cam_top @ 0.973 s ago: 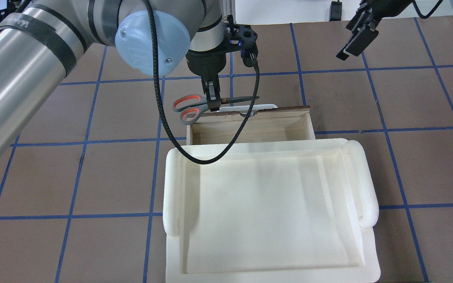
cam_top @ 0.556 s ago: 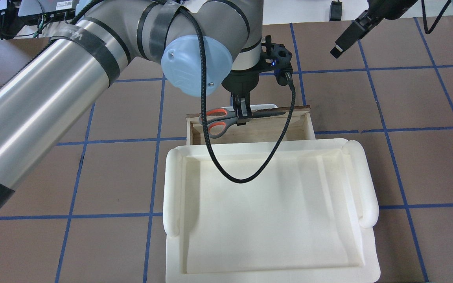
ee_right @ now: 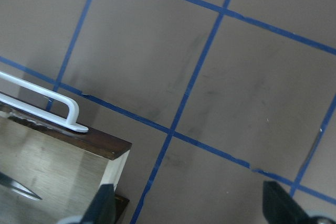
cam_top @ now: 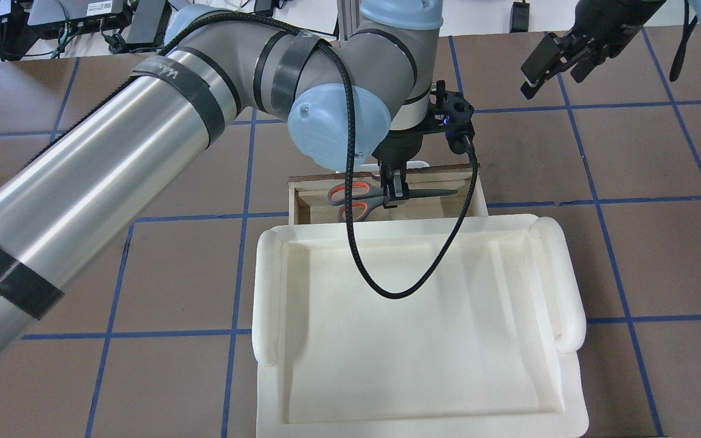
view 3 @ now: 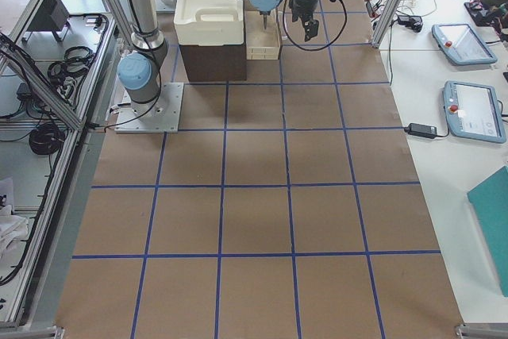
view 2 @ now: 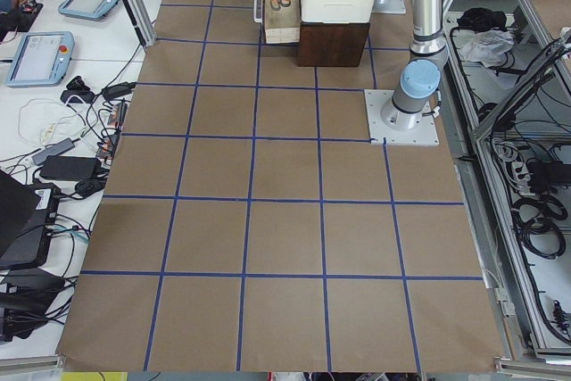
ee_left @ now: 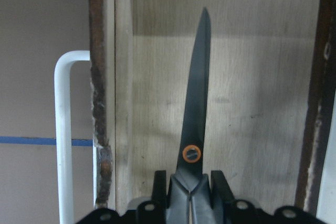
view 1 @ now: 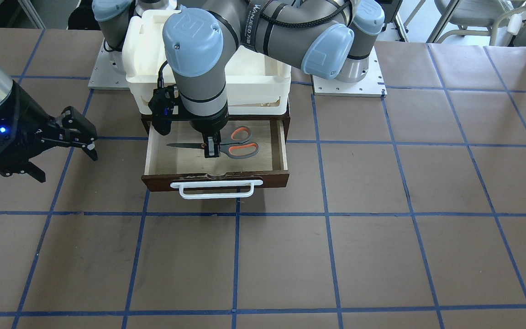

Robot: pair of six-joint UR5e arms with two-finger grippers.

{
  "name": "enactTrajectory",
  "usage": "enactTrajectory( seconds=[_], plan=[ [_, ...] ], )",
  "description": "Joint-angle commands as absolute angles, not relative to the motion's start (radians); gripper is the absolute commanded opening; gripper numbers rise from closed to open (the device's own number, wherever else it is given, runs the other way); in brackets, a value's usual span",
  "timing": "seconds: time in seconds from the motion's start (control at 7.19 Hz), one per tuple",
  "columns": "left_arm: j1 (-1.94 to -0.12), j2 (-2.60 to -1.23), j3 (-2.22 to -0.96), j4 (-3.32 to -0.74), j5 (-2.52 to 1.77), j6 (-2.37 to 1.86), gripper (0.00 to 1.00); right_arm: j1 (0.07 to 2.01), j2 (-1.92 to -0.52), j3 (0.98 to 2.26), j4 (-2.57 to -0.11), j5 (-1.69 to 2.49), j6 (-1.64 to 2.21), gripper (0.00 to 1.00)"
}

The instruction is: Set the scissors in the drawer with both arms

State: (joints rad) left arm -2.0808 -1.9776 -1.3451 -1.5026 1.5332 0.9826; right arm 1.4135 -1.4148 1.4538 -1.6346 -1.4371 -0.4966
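Note:
The scissors (view 1: pixel 185 145) have grey handles with orange-lined loops (cam_top: pixel 350 194) and a slim blade (ee_left: pixel 197 103). My left gripper (view 1: pixel 211 151) (cam_top: pixel 394 196) is shut on them near the pivot and holds them level, low inside the open drawer (view 1: pixel 217 179), over its pale plywood floor (ee_left: pixel 247 103). I cannot tell whether they touch the floor. The blade points along the drawer, parallel to its dark front with the white bar handle (view 1: pixel 216 188) (ee_left: pixel 63 129). My right gripper (view 1: pixel 64 157) (cam_top: pixel 556 64) hangs open over bare table beside the drawer, its fingers (ee_right: pixel 102 205) wide apart and holding nothing.
A cream-white plastic tray (cam_top: pixel 569 286) (view 1: pixel 254 77) sits on top of the dark cabinet that the drawer slides from. The left arm's black cable (cam_top: pixel 411 267) loops over the tray. Brown table paper with blue tape lines (view 1: pixel 327 256) spreads all around.
My left gripper carried the scissors from beyond the drawer's front edge back over the drawer and down into it. My right gripper shifted only slightly and stayed open.

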Motion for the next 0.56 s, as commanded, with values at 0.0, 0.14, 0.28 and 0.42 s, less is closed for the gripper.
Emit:
enactTrajectory(
  seconds=[0.0,0.14,0.28,0.42],
  plan=[
    [-2.094,-1.985,-1.353,-1.496,1.536,0.982,0.00,1.417,-1.451,1.483,-1.644,-1.506,-0.376,1.00],
    [-2.094,-1.985,-1.359,-1.494,1.537,0.982,0.00,1.417,-1.451,1.488,-1.634,-1.506,-0.304,1.00],
    [-2.094,-1.985,-1.361,-1.485,1.537,0.980,0.00,1.434,-1.447,1.488,-1.632,-1.514,-0.235,1.00],
    [-2.094,-1.985,-1.361,-1.485,1.537,0.977,0.00,1.459,-1.445,1.488,-1.632,-1.519,-0.227,1.00]
  ],
)
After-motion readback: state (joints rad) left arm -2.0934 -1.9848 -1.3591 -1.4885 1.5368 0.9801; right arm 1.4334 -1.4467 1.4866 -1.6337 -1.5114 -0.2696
